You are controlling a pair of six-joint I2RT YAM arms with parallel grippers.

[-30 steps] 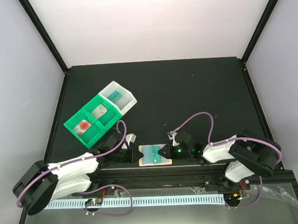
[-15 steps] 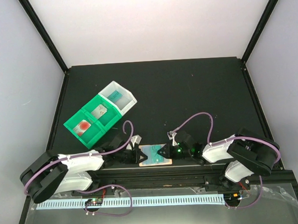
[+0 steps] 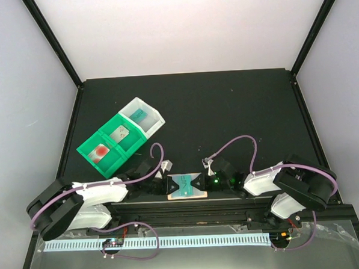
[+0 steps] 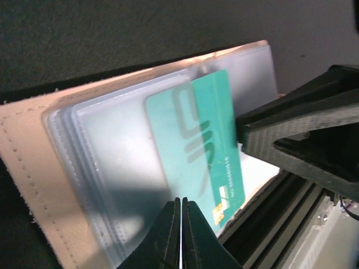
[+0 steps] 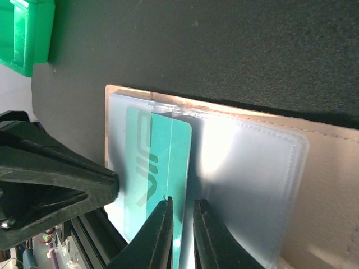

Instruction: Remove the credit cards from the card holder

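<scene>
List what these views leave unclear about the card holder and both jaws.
- Left wrist view: whether the left gripper pinches the teal card or only its sleeve; the shut jaws cover the contact.
- Right wrist view: whether the right gripper grips that card; its jaws hide the edge.
- Top view: both grippers cover only the ends of the card holder; cards in the green bin are too small to read.

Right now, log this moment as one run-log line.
left tool: shut by holder | right tool: slightly open over card | card: partly out of holder
</scene>
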